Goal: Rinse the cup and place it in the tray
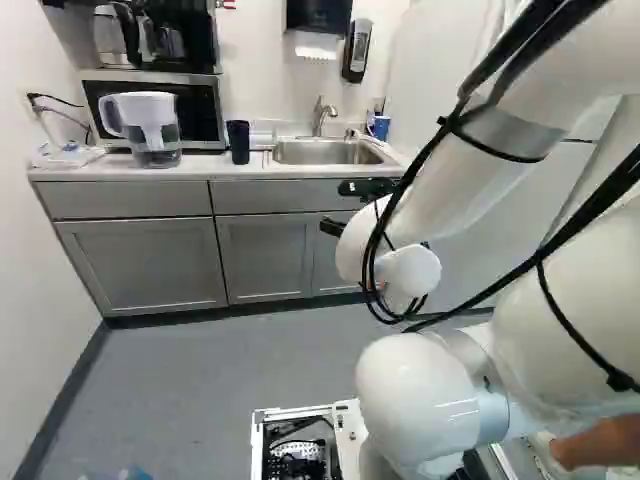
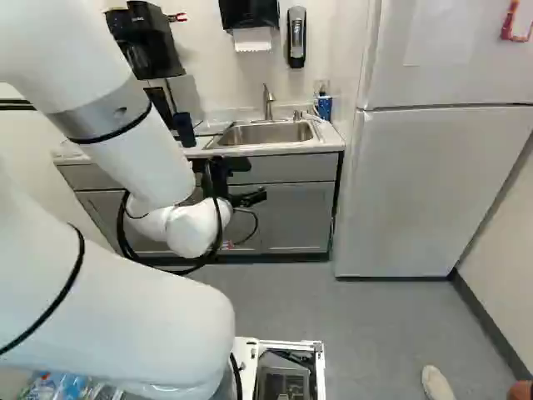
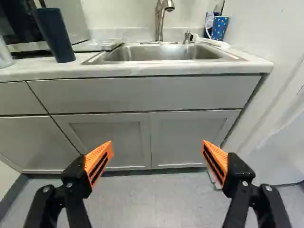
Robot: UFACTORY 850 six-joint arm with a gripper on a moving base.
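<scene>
1. Where the arm [image 2: 141, 158] reaches toward the cabinets [image 3: 190, 133], its fingers [image 2: 250, 198] stand wide apart.
2. The dark cup [image 1: 238, 142] is upright on the worktop [image 1: 100, 172] — between pitcher [image 1: 146, 128] and sink [image 1: 325, 152].
3. A tap [image 1: 319, 117] rises behind the sink.

A kitchenette counter [image 1: 80, 173] over grey cabinets [image 1: 140, 265], with a white refrigerator [image 2: 425, 192] at the right of the right base view.
A clear pitcher [image 1: 157, 140] with a white handle stands on the counter in front of the microwave [image 1: 198, 104], and a black appliance [image 2: 151, 46] sits on top of the microwave. A black dispenser [image 2: 250, 12] with white paper hanging out and, beside it, a slim soap dispenser [image 2: 297, 35] are mounted on the wall. A dotted blue container [image 3: 219, 27] stands at the counter's rear corner.
</scene>
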